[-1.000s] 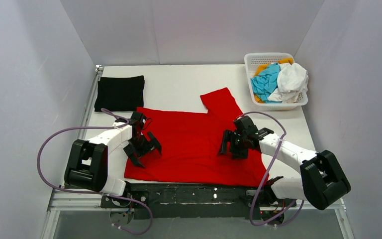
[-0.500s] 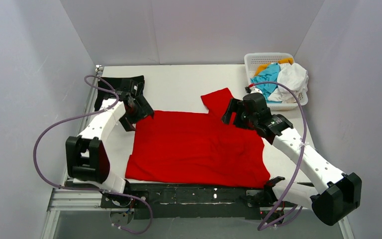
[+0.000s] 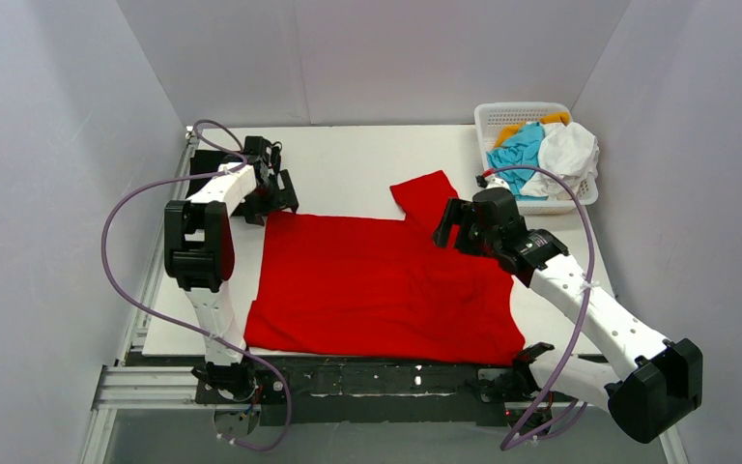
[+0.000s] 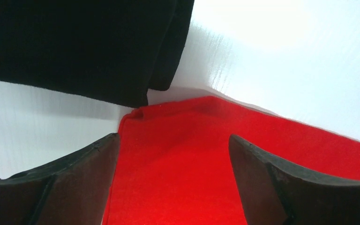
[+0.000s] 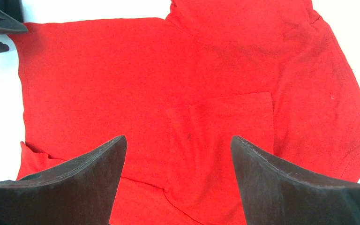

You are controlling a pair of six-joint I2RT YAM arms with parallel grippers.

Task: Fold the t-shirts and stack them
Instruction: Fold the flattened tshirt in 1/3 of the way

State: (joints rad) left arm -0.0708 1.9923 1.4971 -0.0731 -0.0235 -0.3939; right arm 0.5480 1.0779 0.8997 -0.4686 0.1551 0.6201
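The jaws of the left gripper (image 4: pixel 173 140) stand apart with nothing held. Below and between them lies the far left corner of a large bright red cloth t-shirt (image 3: pixel 377 280), spread flat on the white table (image 3: pixel 348 159). Just beyond this corner, ahead of the jaws, lies a black t-shirt folded into a rectangle (image 4: pixel 75 42). The jaws of the right gripper (image 5: pixel 178 138) are also apart and empty, hanging above the far right part of the red t-shirt. Farther to their right, a white plastic lattice basket (image 3: pixel 527 108) holds a cyan t-shirt (image 3: pixel 517 155), a white t-shirt (image 3: pixel 568 150) and an orange t-shirt (image 3: pixel 556 118).

One red t-shirt (image 3: pixel 377 285), one black t-shirt (image 4: pixel 75 42), three bunched t-shirts (image 3: pixel 520 155) (image 3: pixel 568 153) (image 3: pixel 553 119), one basket (image 3: pixel 491 121).
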